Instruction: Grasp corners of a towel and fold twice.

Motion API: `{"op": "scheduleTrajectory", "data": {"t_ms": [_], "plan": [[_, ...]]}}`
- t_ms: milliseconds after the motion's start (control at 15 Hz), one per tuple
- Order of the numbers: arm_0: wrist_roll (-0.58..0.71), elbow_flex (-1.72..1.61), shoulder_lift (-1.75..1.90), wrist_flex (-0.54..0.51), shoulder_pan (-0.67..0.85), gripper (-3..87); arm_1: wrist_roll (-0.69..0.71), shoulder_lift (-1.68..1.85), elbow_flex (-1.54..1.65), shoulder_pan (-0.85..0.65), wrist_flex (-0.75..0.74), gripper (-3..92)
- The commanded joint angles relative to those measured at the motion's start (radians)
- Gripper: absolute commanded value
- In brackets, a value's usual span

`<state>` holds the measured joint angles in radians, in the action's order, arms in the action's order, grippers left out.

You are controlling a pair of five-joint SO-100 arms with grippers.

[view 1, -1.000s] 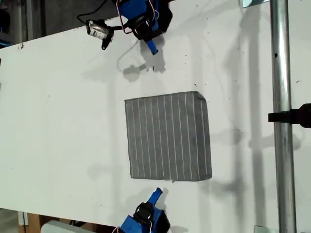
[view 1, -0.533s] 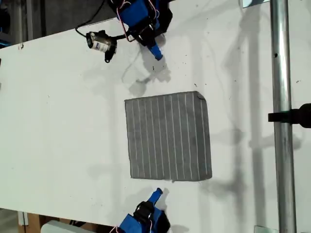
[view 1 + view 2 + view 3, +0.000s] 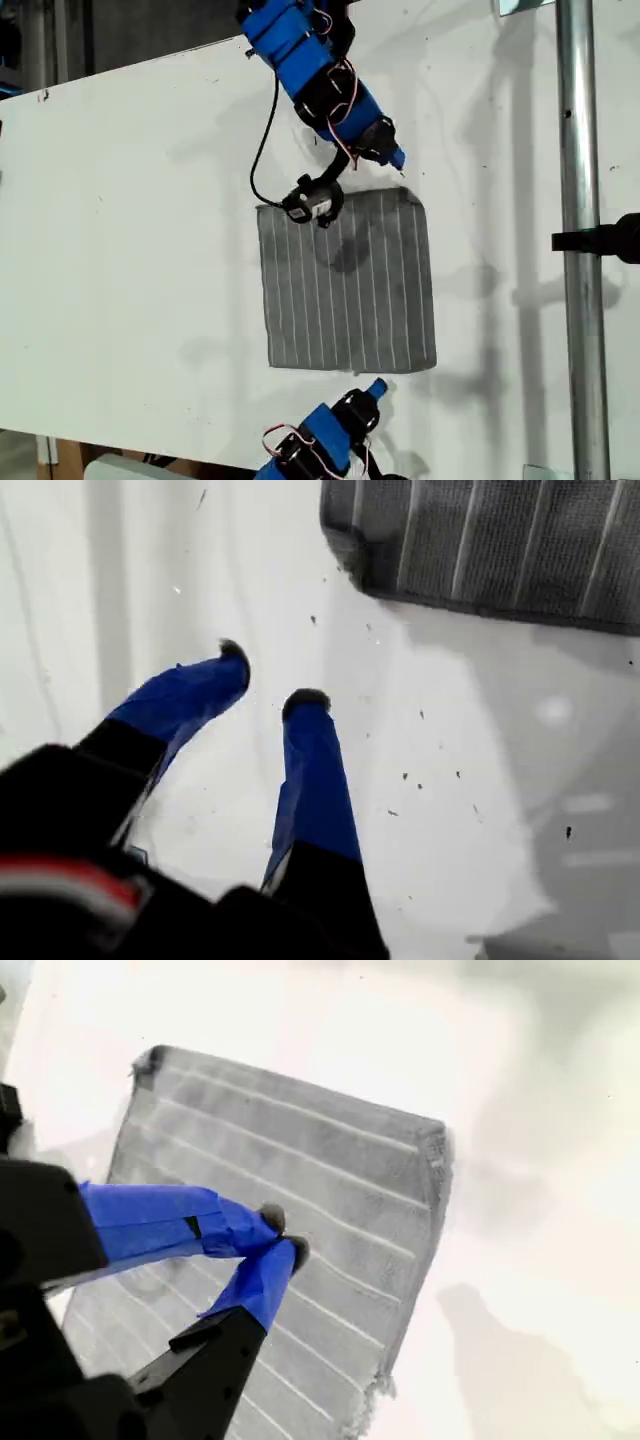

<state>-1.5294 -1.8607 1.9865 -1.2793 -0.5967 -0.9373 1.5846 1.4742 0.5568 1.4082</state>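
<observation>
Overhead, in the exterior view, the towel lies flat and unfolded on the matte white table, a roughly square grey cloth of soft, napped fabric crossed by thin pale parallel stripes; its corner towards that view's upper right carries a small folded tab; a smooth round metal pole runs down the exterior view's right side, well apart from the cloth; my second gripper reaches in from the top of that view on a blocky blue arm with looping wires, its tip over bare table just beside the tabbed corner; my first gripper comes up from the bottom of that view, near the towel's lower edge and not touching it. Along the first wrist view, my first gripper shows two tapered blue fingers with dark rounded tips held apart, nothing between them, over speckled white table; a rounded, thick-hemmed corner of the towel lies ahead, clear of the tips. Along the second wrist view, my second gripper has its blue fingers pressed tip to tip, holding nothing, seen against the ribbed grey towel, whose far edge looks slightly frayed.
</observation>
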Motion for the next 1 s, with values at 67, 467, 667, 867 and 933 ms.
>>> {"op": "scheduleTrajectory", "data": {"t_ms": [67, 467, 667, 867, 933], "plan": [[-0.011, 0.083, -0.032, -0.014, -0.006, 9.0, 0.091, -0.109, -0.127, -0.064, -0.002, 23.6], [-0.014, 0.08, -0.029, -0.009, -0.002, 10.4, 0.173, -0.39, -0.268, -0.202, -0.048, 34.7], [-0.028, 0.063, -0.026, -0.009, -0.006, 10.3, 0.141, -0.431, -0.275, -0.195, -0.04, 33.6], [-0.023, 0.058, -0.026, -0.008, -0.006, 9.7, 0.114, -0.508, -0.344, -0.17, -0.006, 36.1], [-0.029, 0.054, -0.026, -0.006, -0.009, 9.7, 0.103, -0.511, -0.344, -0.16, -0.003, 36.4]]}}
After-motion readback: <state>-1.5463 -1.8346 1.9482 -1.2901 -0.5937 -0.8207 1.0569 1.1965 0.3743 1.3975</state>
